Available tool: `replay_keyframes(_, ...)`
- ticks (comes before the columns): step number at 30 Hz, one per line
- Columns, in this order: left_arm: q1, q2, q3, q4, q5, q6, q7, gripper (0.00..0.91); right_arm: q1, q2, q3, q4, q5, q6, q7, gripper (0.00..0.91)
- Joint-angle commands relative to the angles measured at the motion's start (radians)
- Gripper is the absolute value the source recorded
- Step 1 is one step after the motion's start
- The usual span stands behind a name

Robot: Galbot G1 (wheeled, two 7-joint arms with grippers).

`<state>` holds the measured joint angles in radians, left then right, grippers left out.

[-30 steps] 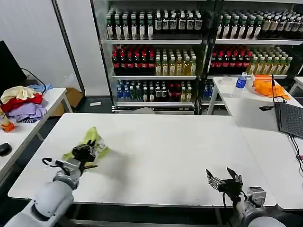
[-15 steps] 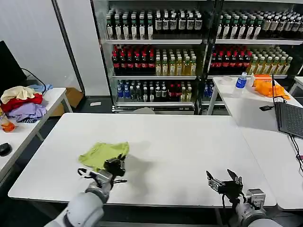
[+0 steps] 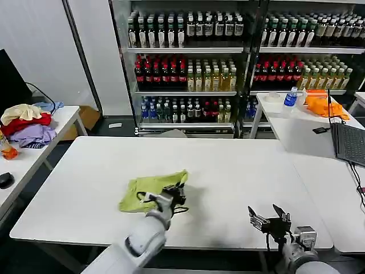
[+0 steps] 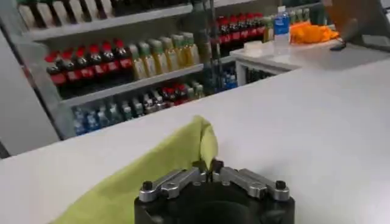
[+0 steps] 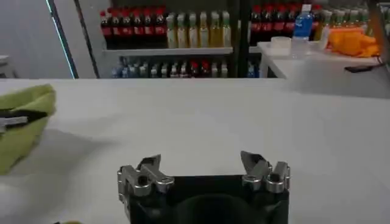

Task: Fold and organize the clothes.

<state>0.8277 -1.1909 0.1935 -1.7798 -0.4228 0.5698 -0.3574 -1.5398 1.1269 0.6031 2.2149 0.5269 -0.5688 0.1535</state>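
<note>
Head view: the lime yellow-green T-shirt (image 3: 149,192) lies mostly spread out on the white worktop (image 3: 239,171), toward the robot's left of centre and near the front edge. The left pincer (image 3: 178,192) sits at the garment's right-hand edge, jaws pinched together on a raised fold of fabric; the left wrist view confirms the cloth (image 4: 152,164) rising from between the closed fingertips. The right pincer (image 3: 268,217) waits with jaws spread wide and holding nothing, low over the front right of the worktop, well apart from the shirt.

Assessment: the step in hand appears to be drawing the shirt toward centre for spreading. Recommended practice: keep the pinch firm, drag low and level so the fabric slides flat, then bring the right pincer to an opposite edge.
</note>
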Motion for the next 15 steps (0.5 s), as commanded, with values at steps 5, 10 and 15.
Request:
replay_keyframes(5,-0.219,-0.187,0.114,0.262,-0.008,-0.166,0.172,0.907,0.067,-0.008,-0.027,-0.03,0.017,-0.002,-0.01,0.907)
replay_keyframes(10,-0.146,-0.126,0.113,0.11,-0.032,-0.245,0.229,0.907,0.138,-0.015,-0.069,-0.057,0.053,0.009,-0.012,0.907)
replay_keyframes(15,-0.04,-0.046,0.018,-0.013,-0.029,-0.286,0.241,0.907,0.277,-0.021,-0.167,-0.121,0.106,0.028,0.013,0.907)
